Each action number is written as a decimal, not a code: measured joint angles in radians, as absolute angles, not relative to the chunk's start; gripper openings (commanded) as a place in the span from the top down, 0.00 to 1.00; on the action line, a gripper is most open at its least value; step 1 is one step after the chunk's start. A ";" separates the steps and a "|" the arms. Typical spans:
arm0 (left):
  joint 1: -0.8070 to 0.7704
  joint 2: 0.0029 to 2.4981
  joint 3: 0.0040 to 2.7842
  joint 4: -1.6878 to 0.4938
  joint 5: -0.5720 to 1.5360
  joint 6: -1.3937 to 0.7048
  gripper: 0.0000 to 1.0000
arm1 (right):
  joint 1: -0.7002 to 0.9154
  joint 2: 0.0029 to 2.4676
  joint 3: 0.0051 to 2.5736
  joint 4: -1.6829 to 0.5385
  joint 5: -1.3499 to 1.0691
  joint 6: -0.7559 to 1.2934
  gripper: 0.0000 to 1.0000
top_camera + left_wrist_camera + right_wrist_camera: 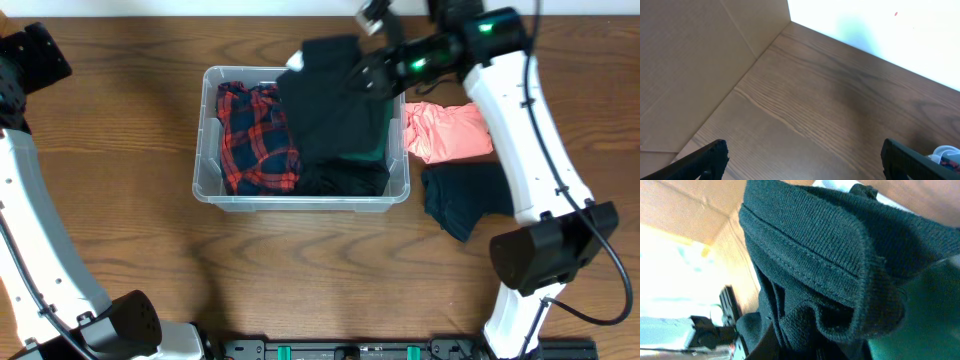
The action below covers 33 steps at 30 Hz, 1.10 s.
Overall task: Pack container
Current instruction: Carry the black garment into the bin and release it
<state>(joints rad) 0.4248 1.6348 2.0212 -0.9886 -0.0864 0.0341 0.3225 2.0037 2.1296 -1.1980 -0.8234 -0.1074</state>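
Note:
The clear plastic container (pixel 210 188) stands mid-table and holds a red and black plaid garment (pixel 255 140) on its left and dark clothes on its right. My right gripper (pixel 372 72) is shut on a black knit garment (pixel 335 100) and holds it over the container's right half, hanging from the gripper. The knit fabric (pixel 830 255) fills the right wrist view and hides the fingers. My left gripper (pixel 802 160) is open and empty over bare table at the far left, outside the overhead view.
A pink garment (pixel 448 130) and a dark navy garment (pixel 465 198) lie on the table right of the container, partly under my right arm. A cardboard wall (pixel 695 60) stands beside the left gripper.

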 measured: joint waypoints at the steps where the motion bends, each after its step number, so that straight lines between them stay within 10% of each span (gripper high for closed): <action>1: 0.425 1.635 2.021 -0.989 -0.086 0.034 0.02 | 0.342 2.008 2.130 -1.206 -0.806 -0.115 0.99; 24: 0.425 1.635 2.021 -0.989 -0.086 0.034 0.02 | 0.419 2.307 2.133 -1.366 -0.269 0.010 0.96; 33: 0.425 1.635 2.021 -0.989 -0.086 0.034 0.02 | 0.418 2.257 2.138 -1.370 -0.037 0.006 0.37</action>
